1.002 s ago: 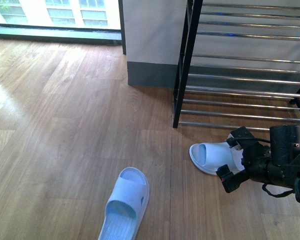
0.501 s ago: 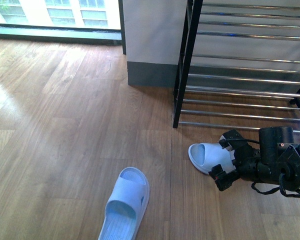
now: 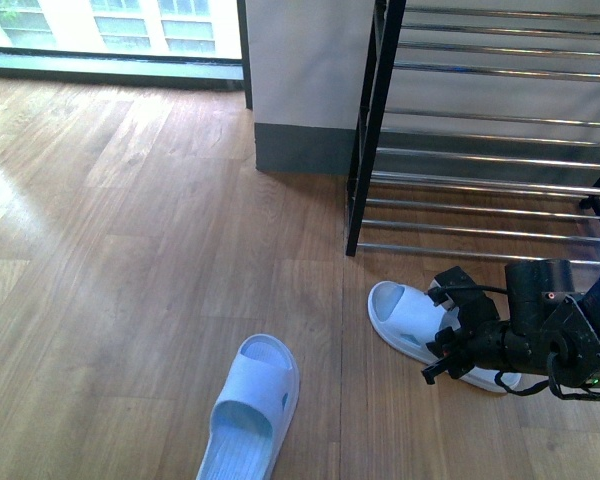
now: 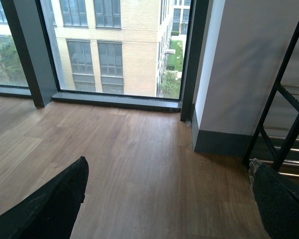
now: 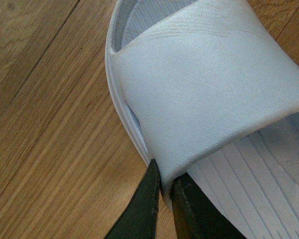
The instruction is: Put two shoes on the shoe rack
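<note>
The two shoes are light blue slide slippers; no grey sneakers show. One slipper [image 3: 250,405] lies on the wood floor at the front. The other slipper [image 3: 402,315] lies before the shoe rack [image 3: 372,130], a black frame with chrome bars, also in the left wrist view [image 4: 285,130]. My right gripper [image 3: 448,347] is shut on the edge of that slipper's strap; the right wrist view shows the slipper [image 5: 204,94] pinched in the right gripper [image 5: 162,183]. My left gripper [image 4: 169,201] is open and empty above bare floor, out of the front view.
A white wall with a grey skirting board [image 3: 300,148] stands left of the rack. A big window [image 4: 114,45] runs along the far side. Wood floor [image 3: 120,250] spreads to the left.
My right gripper has moved left along the slipper and closed on its strap. The slipper has shifted a little left and turned. The front slipper has not moved.
</note>
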